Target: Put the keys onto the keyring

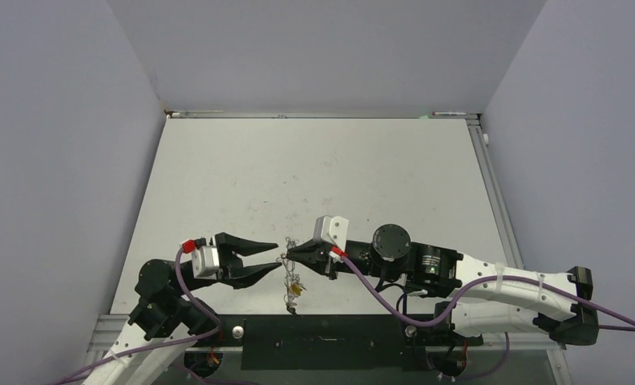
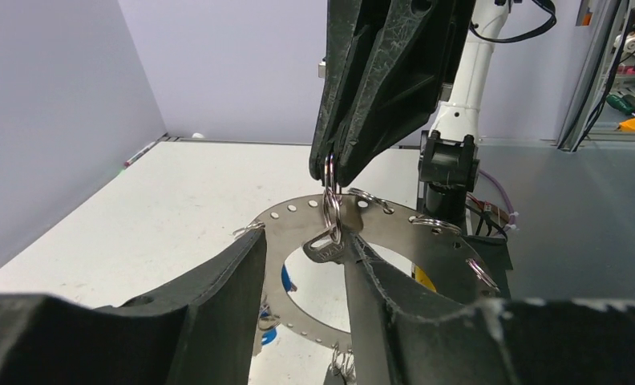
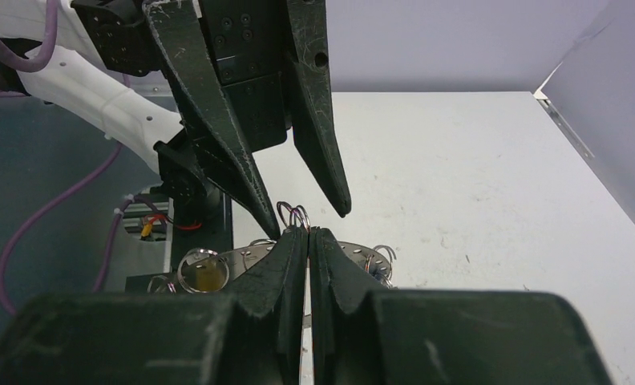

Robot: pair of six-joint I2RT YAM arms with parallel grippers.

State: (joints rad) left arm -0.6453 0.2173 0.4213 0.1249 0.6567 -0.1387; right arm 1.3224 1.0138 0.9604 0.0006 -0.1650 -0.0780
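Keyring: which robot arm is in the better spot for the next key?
Left, probably. The left arm's fingers are open with the silver key between them, free to take it. The right arm's fingers are shut on a small loop at the keyring rim, busy holding it.

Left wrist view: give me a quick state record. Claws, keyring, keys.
right claw: shut, pinching a small loop from above
small loop: at the keyring's rim, silver key hanging from it
keyring: flat perforated ring, hanging below the right claw
left claw: open, a finger on either side of the silver key, no grip seen
other keys: yellow piece and blue piece show behind the keyring, details hidden
table: white, below the keyring
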